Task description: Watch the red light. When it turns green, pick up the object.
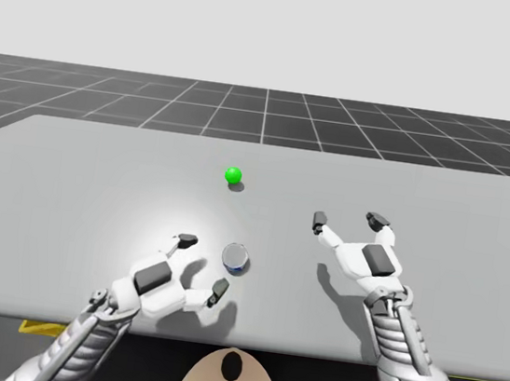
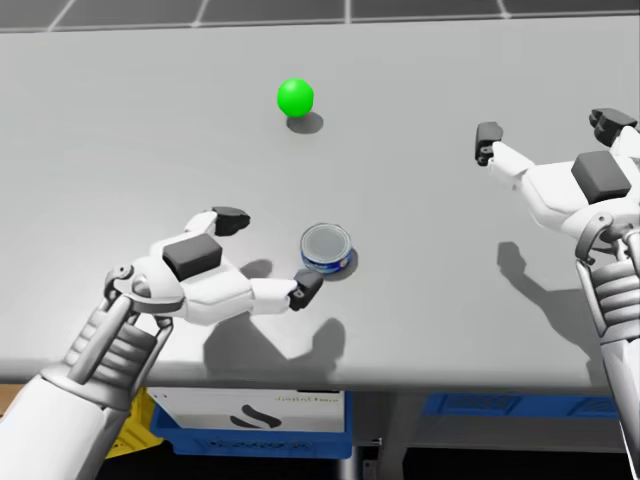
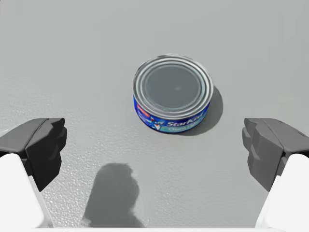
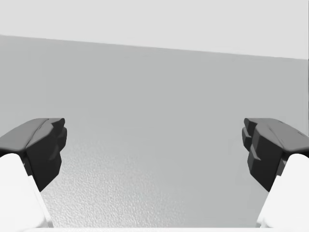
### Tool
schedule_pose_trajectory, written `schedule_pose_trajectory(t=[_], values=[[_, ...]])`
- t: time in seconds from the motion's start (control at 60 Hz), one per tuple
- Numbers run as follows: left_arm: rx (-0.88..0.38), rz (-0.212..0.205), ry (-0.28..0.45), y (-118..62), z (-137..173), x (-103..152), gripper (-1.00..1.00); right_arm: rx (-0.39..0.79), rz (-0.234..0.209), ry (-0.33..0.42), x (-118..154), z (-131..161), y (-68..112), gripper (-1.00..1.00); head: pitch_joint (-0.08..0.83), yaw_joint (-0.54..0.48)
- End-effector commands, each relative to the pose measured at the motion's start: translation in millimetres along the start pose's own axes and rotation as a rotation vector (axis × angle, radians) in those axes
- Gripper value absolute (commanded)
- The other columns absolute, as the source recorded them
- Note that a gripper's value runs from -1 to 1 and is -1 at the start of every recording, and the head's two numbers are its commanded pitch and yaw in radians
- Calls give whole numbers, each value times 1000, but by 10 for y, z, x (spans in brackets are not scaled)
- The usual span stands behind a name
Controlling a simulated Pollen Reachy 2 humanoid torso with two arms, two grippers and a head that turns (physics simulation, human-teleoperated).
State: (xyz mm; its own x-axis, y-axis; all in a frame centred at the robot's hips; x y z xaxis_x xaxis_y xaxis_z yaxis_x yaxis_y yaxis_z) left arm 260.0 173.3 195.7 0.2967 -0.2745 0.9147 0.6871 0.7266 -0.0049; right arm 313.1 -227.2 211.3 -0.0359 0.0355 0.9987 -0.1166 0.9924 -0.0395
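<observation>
My left claw point(image 3: 157, 145) hung low over the table point(image 1: 68, 185), fingers spread wide and touching nothing. Farther back, near the table's middle, the light point(image 1: 232, 175) was a green ball. The short blue round can point(image 3: 173, 93) stood upright on the table just ahead of the left claw, in line with the gap between its fingers but not between them. Its silver lid faced up and its axis was vertical, the can wider than tall. Well to the right, my right claw point(image 1: 349, 221) was spread too, over bare table.
</observation>
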Motion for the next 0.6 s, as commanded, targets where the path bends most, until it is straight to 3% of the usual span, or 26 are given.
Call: schedule_pose_trajectory(t=[0.017, 0.367, 0.6], values=[[-28, 0, 41, -116, -280, 2, -1000, -3, -1, -9, 18, 4, 0, -1000, 729, 59], [13, 8, 99, -235, -751, 57, -1000, -3, -8, -20, 61, 20, -30, -1000, 735, 43], [15, 31, 110, -258, -886, 55, -1000, -1, -15, -24, 78, 26, -38, -1000, 736, 37]])
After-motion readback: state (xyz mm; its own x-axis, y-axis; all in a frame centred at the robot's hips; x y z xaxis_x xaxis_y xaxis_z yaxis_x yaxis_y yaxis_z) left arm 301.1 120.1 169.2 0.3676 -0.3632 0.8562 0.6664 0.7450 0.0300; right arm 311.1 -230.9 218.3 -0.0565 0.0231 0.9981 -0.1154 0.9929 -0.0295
